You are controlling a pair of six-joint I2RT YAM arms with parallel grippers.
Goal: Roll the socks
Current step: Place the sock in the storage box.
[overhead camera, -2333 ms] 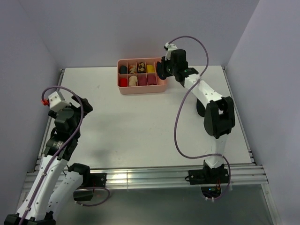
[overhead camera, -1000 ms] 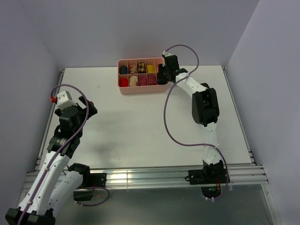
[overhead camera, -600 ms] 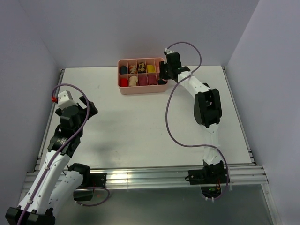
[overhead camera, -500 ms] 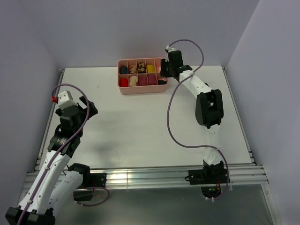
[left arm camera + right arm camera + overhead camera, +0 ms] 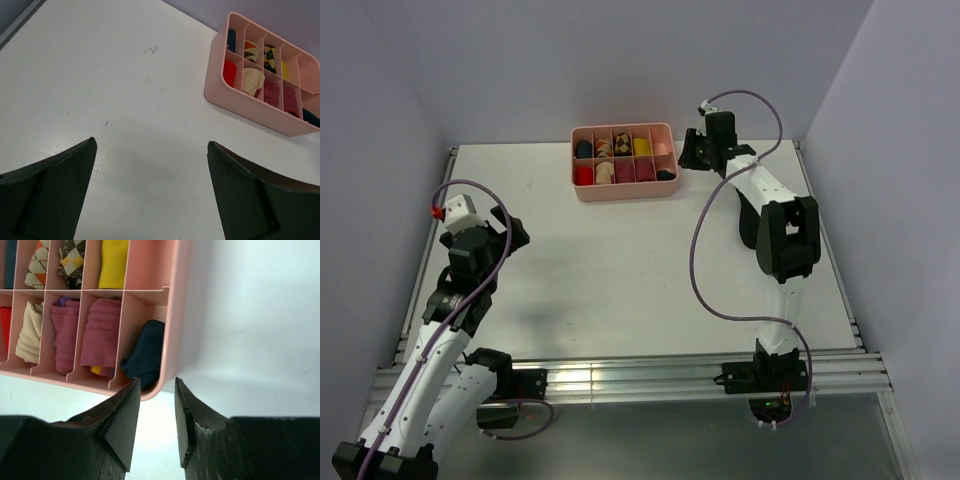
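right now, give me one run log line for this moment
black sock: in tray, near-right compartment | right gripper: slightly open, empty, off tray's near-right corner | left gripper: open, empty, over table

Setting: robot test cell of laboratory type. Work surface: white tabletop (image 5: 620, 260), faintly scuffed, closed in at the back and both sides by plain pale lilac panels (image 5: 620, 60). Near edge: aluminium rail (image 5: 640, 378) carrying the bolted bases of two white-and-black jointed arms, left arm (image 5: 445, 310) and right arm (image 5: 782, 240), each trailing a loose purple cable (image 5: 693, 268). Lighting: even, with soft shadows on the surface. Contents on the table: one pink divided tray (image 5: 620, 193) near the back panel, its compartments filled with rolled socks (image 5: 100, 332) in assorted colours and patterns.
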